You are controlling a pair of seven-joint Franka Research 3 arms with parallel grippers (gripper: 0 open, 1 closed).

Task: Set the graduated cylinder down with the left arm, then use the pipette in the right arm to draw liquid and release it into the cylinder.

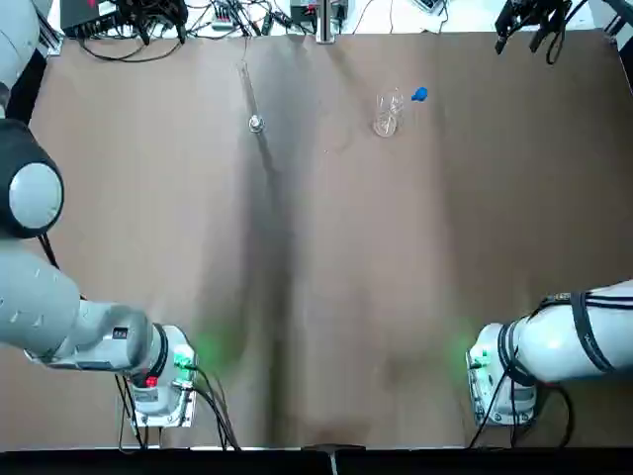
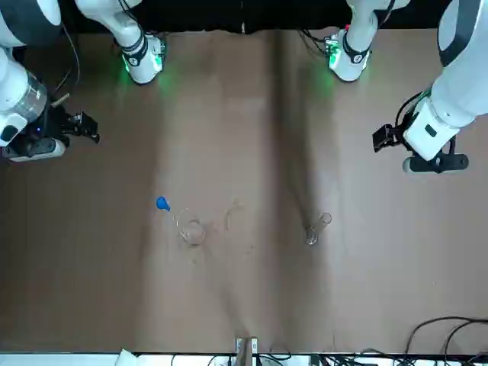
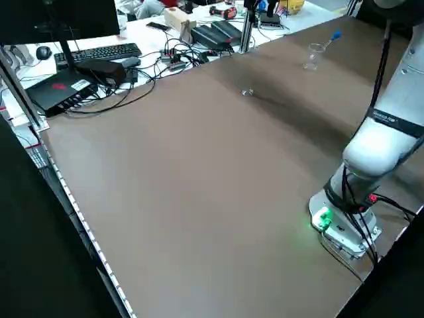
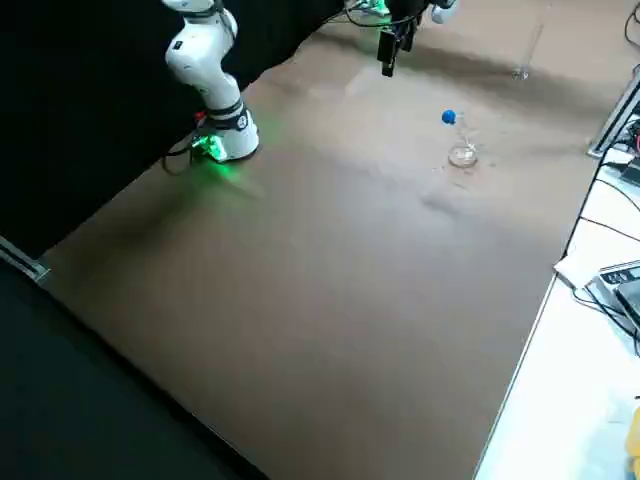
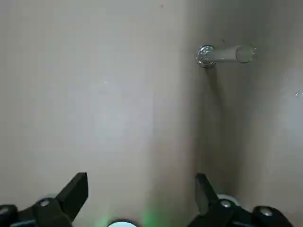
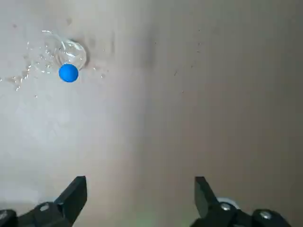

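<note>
Holding the left gripper [image 5: 142, 178] above the table [image 1: 326, 257] at far left, with 2 fingers spread wide. Next, showing the graduated cylinder [image 1: 251, 94] upright on its foot. Farther right, leaning the pipette [image 1: 420, 94] in the beaker [image 1: 388, 117], near scattered droplets [image 6: 28, 68]. At far right, hovering with the right gripper [image 6: 141, 179], also wide.

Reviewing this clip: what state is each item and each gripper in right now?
Graduated cylinder: upright on the table.
Beaker: upright, pipette leaning in it.
Pipette: bulb up, in the beaker, ungripped.
Left gripper: open, empty, over the table.
Right gripper: open, empty, over the table.
Monitor: screen dark.
</note>
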